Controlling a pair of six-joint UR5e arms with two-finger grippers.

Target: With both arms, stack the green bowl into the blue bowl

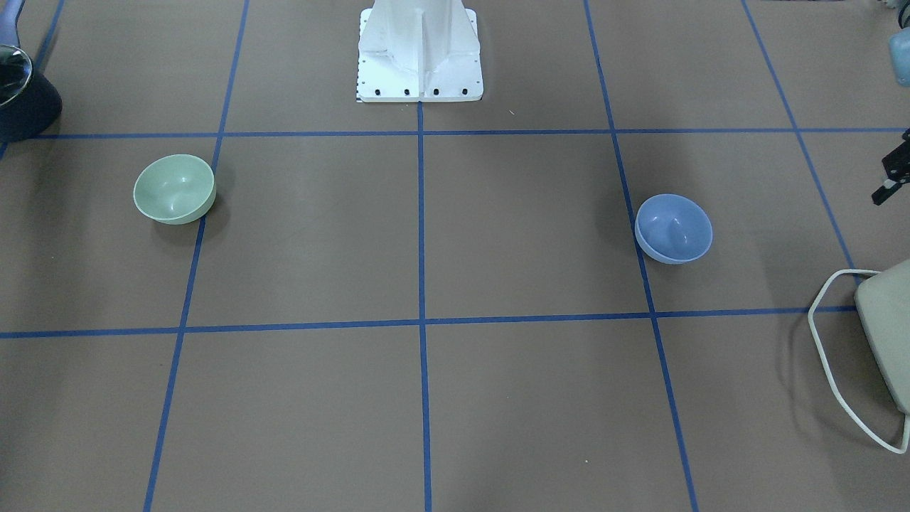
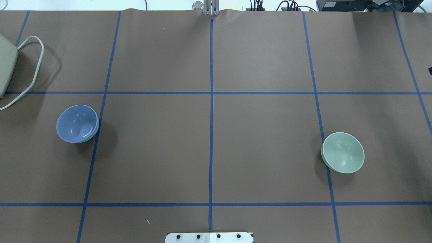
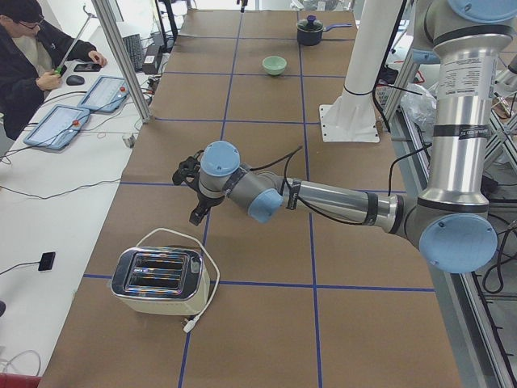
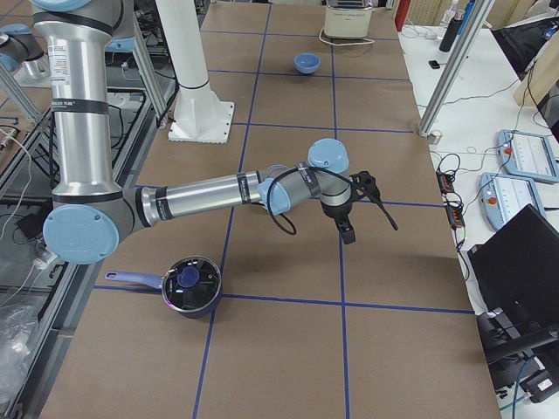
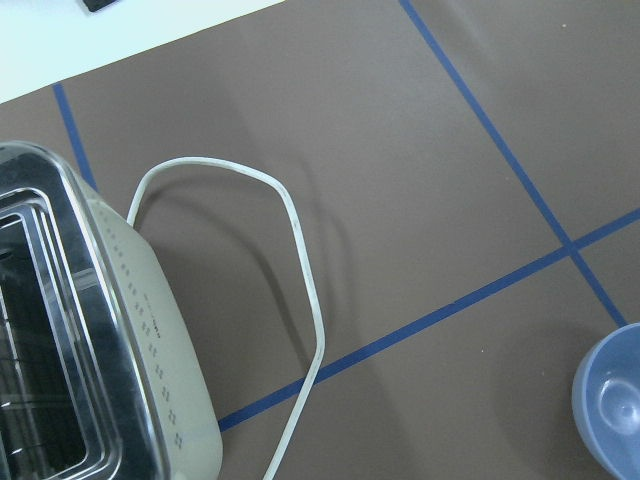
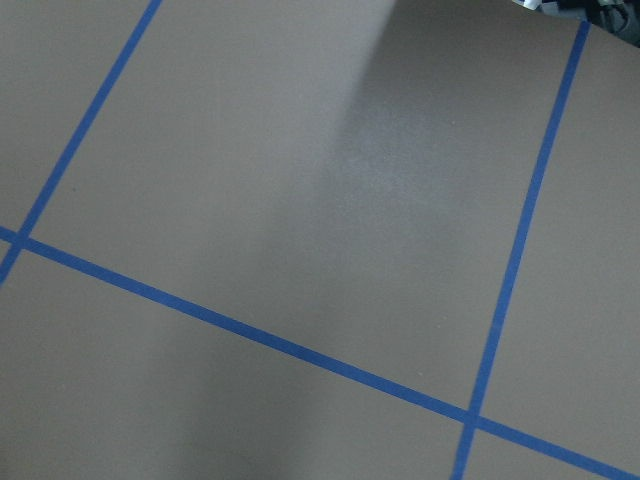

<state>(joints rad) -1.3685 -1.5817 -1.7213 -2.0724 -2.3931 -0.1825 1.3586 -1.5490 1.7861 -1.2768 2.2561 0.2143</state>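
Note:
The green bowl [image 1: 174, 189] stands upright and alone on the brown table, on the robot's right side [image 2: 343, 152]. The blue bowl [image 1: 673, 228] stands upright on the robot's left side [image 2: 77, 123]; its rim shows at the corner of the left wrist view [image 5: 610, 410]. The left gripper [image 3: 187, 196] hangs over the table between the blue bowl and a toaster; only its edge shows in the front view [image 1: 893, 176]. The right gripper [image 4: 369, 223] hangs near a pot, far from the green bowl. Both grippers are open. Neither touches a bowl.
A cream toaster [image 3: 157, 279] with a looped white cord [image 5: 300, 260] sits at the table's left end. A dark pot [image 4: 188, 284] with a handle sits at the right end. The white stand [image 1: 419, 50] rises at the robot's side, midway along the table. An operator [image 3: 32, 56] sits beside the table.

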